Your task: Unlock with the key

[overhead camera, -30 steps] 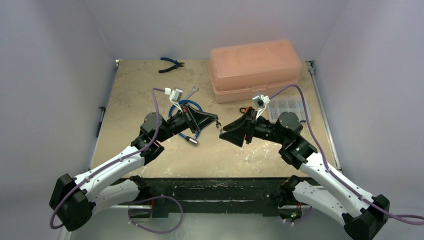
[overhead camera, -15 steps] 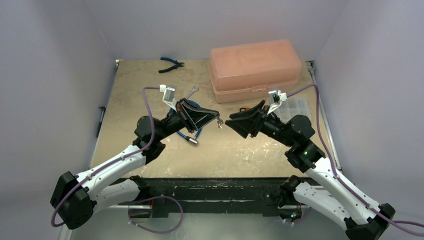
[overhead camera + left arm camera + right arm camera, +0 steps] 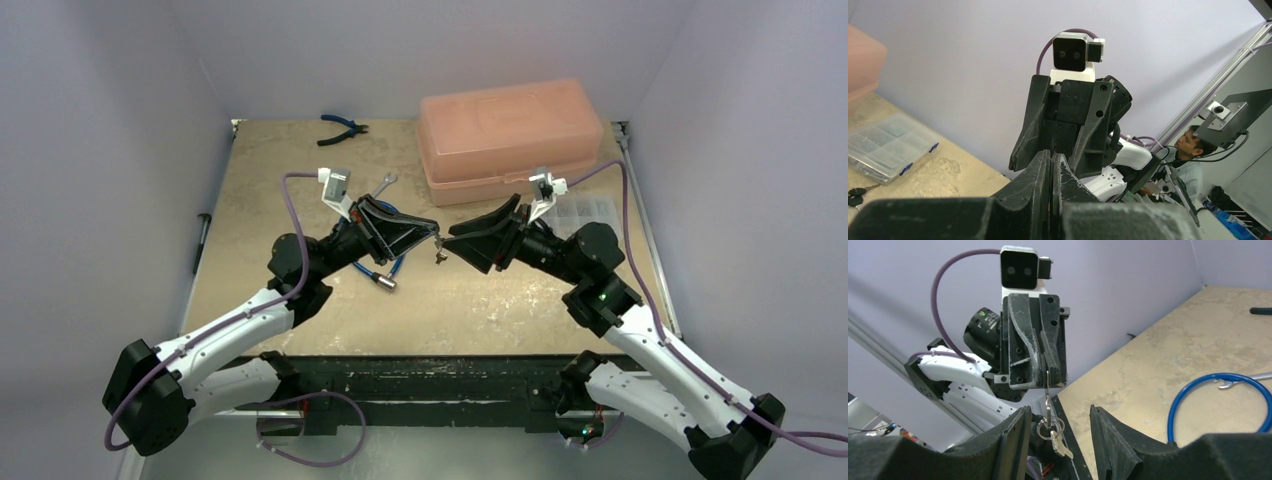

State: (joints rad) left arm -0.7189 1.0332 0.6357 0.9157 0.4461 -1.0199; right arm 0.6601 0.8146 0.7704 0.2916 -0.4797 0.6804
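My left gripper [image 3: 434,233] is shut on a small silver key and holds it above the table. In the right wrist view the left gripper [image 3: 1047,371] faces the camera, with a key ring [image 3: 1050,428] and a second key [image 3: 1063,447] dangling from it. My right gripper [image 3: 452,241] is open and faces the left one tip to tip; in its own view [image 3: 1059,412] the dangling keys hang between its fingers without touching them. The blue cable lock [image 3: 384,283] lies on the table under the left arm. In the left wrist view the left gripper [image 3: 1051,161] is pressed shut and the key is hidden.
A pink plastic box [image 3: 510,135] stands at the back right, with a clear parts organiser [image 3: 582,214] beside it. Blue-handled pliers [image 3: 342,128] lie at the back edge. A silver wrench [image 3: 386,183] lies by the cable loop [image 3: 1198,385].
Both wrists have tilted up and lifted. My right gripper has risen, so the hanging keys now sit between its open fingers. The left gripper still holds the key.
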